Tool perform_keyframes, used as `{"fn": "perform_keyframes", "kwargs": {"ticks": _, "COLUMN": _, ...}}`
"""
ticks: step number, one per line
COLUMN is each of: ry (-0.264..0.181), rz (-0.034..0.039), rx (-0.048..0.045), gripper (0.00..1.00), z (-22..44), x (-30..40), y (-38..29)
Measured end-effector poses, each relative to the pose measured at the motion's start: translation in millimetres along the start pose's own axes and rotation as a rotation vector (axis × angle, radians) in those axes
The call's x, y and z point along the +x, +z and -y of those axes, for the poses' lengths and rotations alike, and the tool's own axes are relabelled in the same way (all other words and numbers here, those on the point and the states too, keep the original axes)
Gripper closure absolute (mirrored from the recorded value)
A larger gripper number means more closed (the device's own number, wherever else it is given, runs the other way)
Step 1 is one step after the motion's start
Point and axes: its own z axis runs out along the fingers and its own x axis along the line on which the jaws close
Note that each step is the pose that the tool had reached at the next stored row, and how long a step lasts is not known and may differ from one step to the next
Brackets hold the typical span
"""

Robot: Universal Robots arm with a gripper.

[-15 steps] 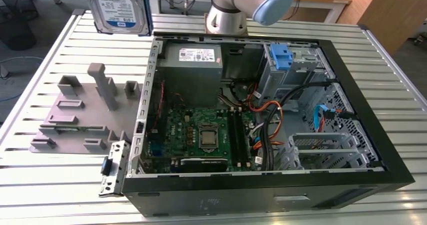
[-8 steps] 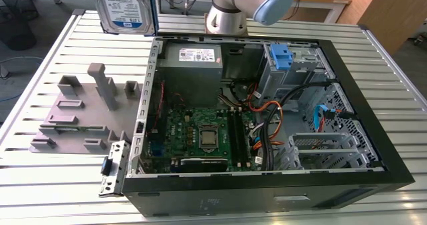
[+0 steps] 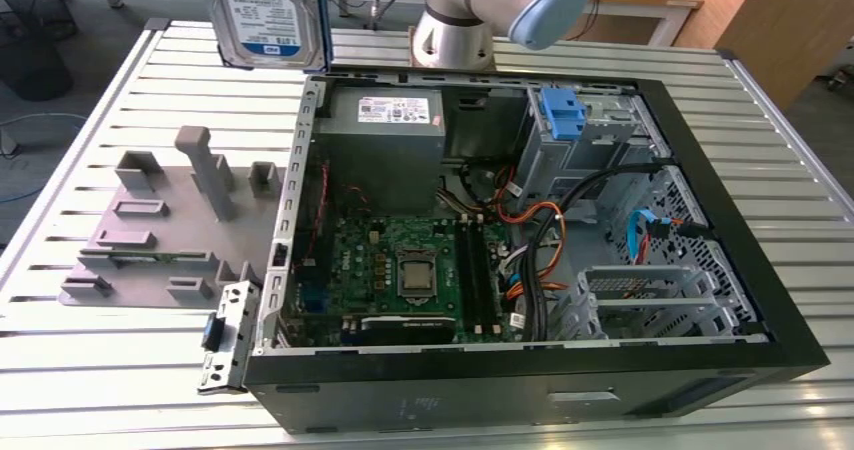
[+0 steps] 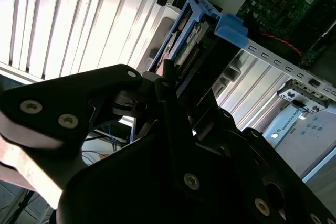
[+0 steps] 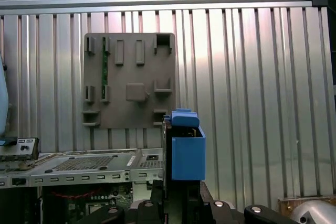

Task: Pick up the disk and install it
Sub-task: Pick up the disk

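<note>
Claw (image 5: 178, 190) right up against the lens in both wrist views, black and bulky, and it's clamped on the disk (image 5: 187, 153), with the blue side rail sticking out from its grip. Over to the exterior view now. On the exterior view's left, a grey plate (image 3: 147, 230) with moulded blocks lies flat on the slatted bench (image 3: 80, 370). Above and beyond it the disk (image 3: 267, 15) hangs upright in the air, label facing us, clear of the bench and outside the case. Next comes the open computer case (image 3: 534, 380), lying on its side: power supply (image 3: 387, 120) at the back, green circuit board (image 3: 400, 270) below it. The arm (image 3: 467, 20) rises just behind the case. Further right stands a small blue latch (image 3: 567, 120), then a metal drive cage (image 3: 647, 300) near the front corner.
</note>
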Motion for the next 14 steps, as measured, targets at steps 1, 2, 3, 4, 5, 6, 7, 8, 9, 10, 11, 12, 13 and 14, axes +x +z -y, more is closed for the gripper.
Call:
{"fn": "perform_keyframes", "kwargs": {"ticks": 1, "ry": 0.0, "rz": 0.0, "rx": 0.0, "gripper": 0.65, "z": 2.2, "x": -0.2, "y": -0.1}}
{"fn": "perform_keyframes", "kwargs": {"ticks": 2, "ry": 0.0, "rz": 0.0, "rx": 0.0, "gripper": 0.65, "z": 4.6, "x": -0.3, "y": -0.2}}
{"fn": "perform_keyframes", "kwargs": {"ticks": 3, "ry": 0.0, "rz": 0.0, "rx": 0.0, "gripper": 0.65, "z": 7.0, "x": -0.4, "y": -0.3}}
{"fn": "perform_keyframes", "kwargs": {"ticks": 4, "ry": 0.0, "rz": 0.0, "rx": -0.0001, "gripper": 0.65, "z": 9.2, "x": -0.6, "y": -0.3}}
{"fn": "perform_keyframes", "kwargs": {"ticks": 5, "ry": 0.0, "rz": 0.0, "rx": -0.0001, "gripper": 0.65, "z": 11.5, "x": -0.7, "y": -0.4}}
{"fn": "perform_keyframes", "kwargs": {"ticks": 6, "ry": 0.0, "rz": -0.0001, "rx": -0.0001, "gripper": 0.65, "z": 13.8, "x": -0.9, "y": -0.5}}
{"fn": "perform_keyframes", "kwargs": {"ticks": 7, "ry": 0.0, "rz": 0.0, "rx": -0.0001, "gripper": 0.65, "z": 16.0, "x": -1.0, "y": -0.6}}
{"fn": "perform_keyframes", "kwargs": {"ticks": 8, "ry": 0.0, "rz": -0.0001, "rx": -0.0001, "gripper": 0.65, "z": 18.3, "x": -1.2, "y": -0.7}}
{"fn": "perform_keyframes", "kwargs": {"ticks": 9, "ry": 0.0, "rz": 0.0, "rx": -0.0001, "gripper": 0.65, "z": 20.6, "x": -1.3, "y": -0.7}}
{"fn": "perform_keyframes", "kwargs": {"ticks": 10, "ry": 0.0, "rz": 0.0, "rx": 0.0, "gripper": 0.65, "z": 22.7, "x": -1.4, "y": -0.7}}
{"fn": "perform_keyframes", "kwargs": {"ticks": 11, "ry": 0.0, "rz": 0.0, "rx": -0.0001, "gripper": 0.65, "z": 25.1, "x": -1.6, "y": -0.9}}
{"fn": "perform_keyframes", "kwargs": {"ticks": 12, "ry": 0.0, "rz": -0.0001, "rx": -0.0002, "gripper": 0.65, "z": 27.4, "x": -1.7, "y": -1.0}}
{"fn": "perform_keyframes", "kwargs": {"ticks": 13, "ry": 0.0, "rz": 0.0, "rx": -0.0001, "gripper": 0.65, "z": 29.6, "x": -1.9, "y": -1.0}}
{"fn": "perform_keyframes", "kwargs": {"ticks": 14, "ry": 0.0, "rz": 0.0, "rx": -0.0001, "gripper": 0.65, "z": 31.7, "x": -2.0, "y": -1.1}}
